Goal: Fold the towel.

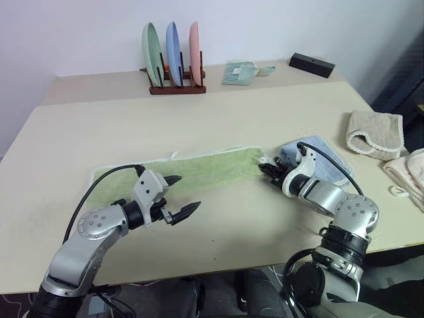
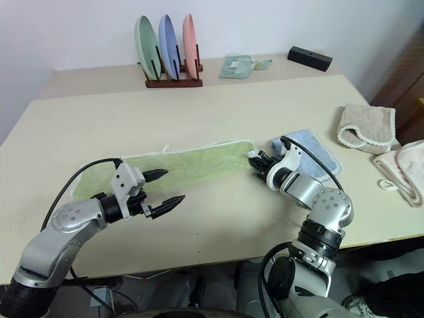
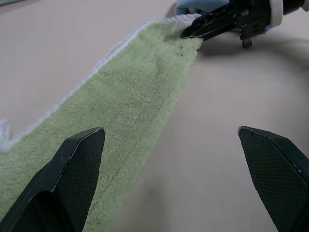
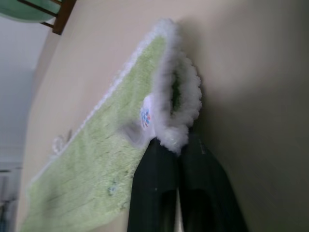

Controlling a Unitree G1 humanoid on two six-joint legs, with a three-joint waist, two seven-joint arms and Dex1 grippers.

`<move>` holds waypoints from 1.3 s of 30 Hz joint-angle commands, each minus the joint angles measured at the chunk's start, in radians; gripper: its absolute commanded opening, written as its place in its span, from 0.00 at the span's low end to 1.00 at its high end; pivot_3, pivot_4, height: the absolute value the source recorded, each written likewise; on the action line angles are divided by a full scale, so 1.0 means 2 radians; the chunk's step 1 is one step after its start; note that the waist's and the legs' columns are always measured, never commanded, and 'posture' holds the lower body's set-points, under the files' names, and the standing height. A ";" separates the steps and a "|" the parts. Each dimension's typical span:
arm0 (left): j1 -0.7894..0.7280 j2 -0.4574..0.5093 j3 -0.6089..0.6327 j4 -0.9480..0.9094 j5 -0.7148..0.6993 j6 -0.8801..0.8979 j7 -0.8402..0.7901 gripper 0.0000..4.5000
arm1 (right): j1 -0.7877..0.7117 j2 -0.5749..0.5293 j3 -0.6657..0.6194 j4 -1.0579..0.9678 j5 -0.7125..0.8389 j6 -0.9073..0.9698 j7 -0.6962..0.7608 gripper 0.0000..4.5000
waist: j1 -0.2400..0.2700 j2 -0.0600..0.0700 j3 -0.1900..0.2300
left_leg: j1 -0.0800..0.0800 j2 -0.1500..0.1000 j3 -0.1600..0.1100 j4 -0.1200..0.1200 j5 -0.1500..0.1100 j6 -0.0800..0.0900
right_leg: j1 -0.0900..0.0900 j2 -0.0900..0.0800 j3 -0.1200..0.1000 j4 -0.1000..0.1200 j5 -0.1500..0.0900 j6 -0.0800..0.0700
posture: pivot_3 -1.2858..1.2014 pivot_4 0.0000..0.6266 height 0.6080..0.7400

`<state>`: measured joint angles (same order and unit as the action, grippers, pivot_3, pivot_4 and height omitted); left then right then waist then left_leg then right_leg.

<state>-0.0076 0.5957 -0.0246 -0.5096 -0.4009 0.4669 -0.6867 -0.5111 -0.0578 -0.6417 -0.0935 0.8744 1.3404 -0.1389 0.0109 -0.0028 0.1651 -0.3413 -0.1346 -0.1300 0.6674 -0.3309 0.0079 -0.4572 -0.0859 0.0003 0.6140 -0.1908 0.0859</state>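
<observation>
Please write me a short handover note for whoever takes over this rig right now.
Right gripper: shut on the towel, pinching its right-hand end by the white trim, beside the light-blue towel.
Left gripper: open, hovering over the table at the towel's near edge, holding nothing.
Done: towel lies flat at full length, right end gripped.
Left: only the lengthwise fold made so far; probably carry the right end over to the left.
</observation>
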 commanded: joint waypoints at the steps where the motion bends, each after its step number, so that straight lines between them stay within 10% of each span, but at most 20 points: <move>1: -0.001 -0.001 0.008 -0.008 0.005 -0.014 0.002 1.00 | 0.011 -0.045 0.030 -0.062 -0.001 -0.006 0.022 0.01 | 0.001 0.000 0.000 | 0.000 0.000 0.000 0.000 0.000 0.000 | 0.000 0.000 0.000 0.000 0.000 0.000 | 0.52 0.24 1.00; 10: -0.007 -0.002 0.010 0.014 0.009 -0.027 -0.002 1.00 | 0.034 -0.182 0.105 -0.158 0.013 -0.013 0.118 0.01 | -0.001 0.000 0.000 | 0.000 0.000 0.000 0.000 0.000 0.000 | 0.000 0.000 0.000 -0.001 0.000 0.000 | 0.52 0.24 1.00; 16: -0.020 -0.004 0.014 0.035 0.016 -0.034 -0.002 1.00 | -0.003 -0.280 0.308 -0.212 -0.055 -0.101 0.263 0.01 | -0.001 0.000 0.000 | 0.000 0.001 0.001 0.000 0.000 0.000 | 0.000 0.000 0.000 -0.001 0.000 0.000 | 0.52 0.24 1.00; 26: 0.000 0.003 0.037 0.026 0.017 -0.033 0.008 1.00 | -0.073 -0.149 0.487 -0.043 -0.167 -0.203 0.308 0.01 | -0.002 -0.001 0.000 | -0.001 0.001 0.001 0.000 0.000 0.000 | -0.001 0.001 0.000 -0.001 0.000 0.000 | 0.52 0.24 1.00; 36: 0.027 0.017 0.074 0.029 0.019 -0.035 0.014 1.00 | -0.061 -0.135 0.510 -0.034 -0.216 -0.222 0.341 0.01 | 0.000 -0.001 0.000 | -0.002 0.001 0.000 0.000 -0.001 0.000 | -0.002 0.002 0.000 -0.001 0.000 0.000 | 0.52 0.24 1.00; 39: 0.023 0.019 0.079 0.036 0.019 -0.037 0.013 1.00 | -0.059 -0.149 0.505 -0.061 -0.211 -0.226 0.369 0.20 | 0.000 -0.001 0.000 | -0.002 0.001 0.000 0.000 -0.001 -0.001 | -0.002 0.002 0.000 -0.001 0.000 0.000 | 0.52 0.24 1.00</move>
<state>0.0446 0.6255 0.1026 -0.4318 -0.3606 0.4092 -0.6566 -0.6265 -0.3454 0.3823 -0.1447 0.4451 0.9138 0.5621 0.0107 -0.0054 0.1649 -0.3453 -0.1318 -0.1295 0.6675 -0.3321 0.0069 -0.4617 -0.0825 -0.0001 0.6114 -0.1906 0.0853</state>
